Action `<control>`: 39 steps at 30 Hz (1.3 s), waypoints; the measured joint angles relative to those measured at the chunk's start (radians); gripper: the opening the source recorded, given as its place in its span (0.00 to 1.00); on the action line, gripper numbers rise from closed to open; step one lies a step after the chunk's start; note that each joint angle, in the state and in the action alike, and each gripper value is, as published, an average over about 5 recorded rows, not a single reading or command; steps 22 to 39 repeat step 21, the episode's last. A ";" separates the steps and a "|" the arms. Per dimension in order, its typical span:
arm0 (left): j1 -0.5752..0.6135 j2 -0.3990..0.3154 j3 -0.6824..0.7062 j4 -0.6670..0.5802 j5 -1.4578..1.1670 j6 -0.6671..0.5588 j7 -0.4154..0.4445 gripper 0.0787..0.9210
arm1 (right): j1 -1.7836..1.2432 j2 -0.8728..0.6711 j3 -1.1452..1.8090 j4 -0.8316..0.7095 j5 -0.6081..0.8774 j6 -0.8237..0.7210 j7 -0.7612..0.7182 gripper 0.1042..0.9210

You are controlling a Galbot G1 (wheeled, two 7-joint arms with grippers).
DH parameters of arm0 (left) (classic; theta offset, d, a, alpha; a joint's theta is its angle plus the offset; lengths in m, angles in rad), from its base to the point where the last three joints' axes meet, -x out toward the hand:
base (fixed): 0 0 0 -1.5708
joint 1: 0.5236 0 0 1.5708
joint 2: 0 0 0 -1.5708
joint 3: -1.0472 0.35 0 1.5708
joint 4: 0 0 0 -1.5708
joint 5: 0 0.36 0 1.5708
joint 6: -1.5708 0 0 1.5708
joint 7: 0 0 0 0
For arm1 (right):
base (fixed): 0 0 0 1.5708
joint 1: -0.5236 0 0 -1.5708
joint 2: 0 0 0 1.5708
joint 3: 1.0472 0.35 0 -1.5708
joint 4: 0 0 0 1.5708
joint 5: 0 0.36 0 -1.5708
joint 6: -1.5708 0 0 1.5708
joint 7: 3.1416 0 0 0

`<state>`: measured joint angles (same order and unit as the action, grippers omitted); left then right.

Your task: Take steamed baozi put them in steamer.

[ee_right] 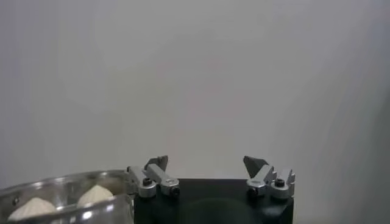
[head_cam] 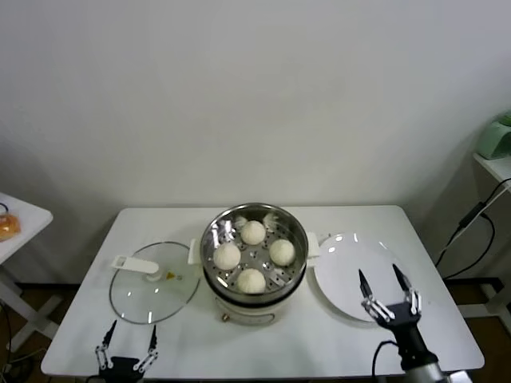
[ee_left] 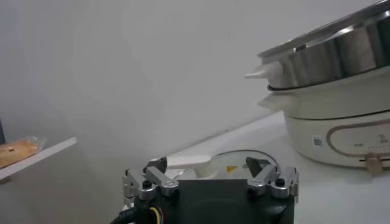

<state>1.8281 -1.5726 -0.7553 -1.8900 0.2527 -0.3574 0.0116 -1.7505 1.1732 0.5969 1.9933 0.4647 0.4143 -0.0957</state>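
Observation:
The steamer [head_cam: 296, 239], a shiny steel pot on a cream cooker base, stands mid-table. Several cream-white baozi lie on its perforated floor, one at the back [head_cam: 253, 232], one on the left [head_cam: 227, 255], one on the right [head_cam: 281, 251] and one in front [head_cam: 251, 280]. My right gripper [head_cam: 379, 273] hovers open and empty over the front right part of the white plate [head_cam: 339, 267]. In the right wrist view that gripper [ee_right: 206, 161] faces the wall, with the steamer rim [ee_right: 61, 181] and two baozi [ee_right: 94, 195] at the side. My left gripper [head_cam: 132, 327] hovers open at the table's front left.
A flat glass lid [head_cam: 152, 299] with a white handle [head_cam: 136, 265] lies left of the steamer, just beyond the left gripper [ee_left: 207, 163]. A small side table [head_cam: 16, 219] stands at the far left. A shelf and cables [head_cam: 471, 219] are at the far right.

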 measured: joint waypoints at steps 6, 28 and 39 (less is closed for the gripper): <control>-0.004 0.000 0.001 0.003 -0.001 0.000 0.000 0.88 | -0.057 0.066 -0.001 -0.029 -0.033 0.077 0.003 0.88; -0.005 0.000 0.003 0.000 -0.002 0.002 0.003 0.88 | -0.098 0.141 -0.011 -0.063 -0.074 0.145 0.005 0.88; -0.005 0.000 0.003 0.000 -0.002 0.002 0.003 0.88 | -0.098 0.141 -0.011 -0.063 -0.074 0.145 0.005 0.88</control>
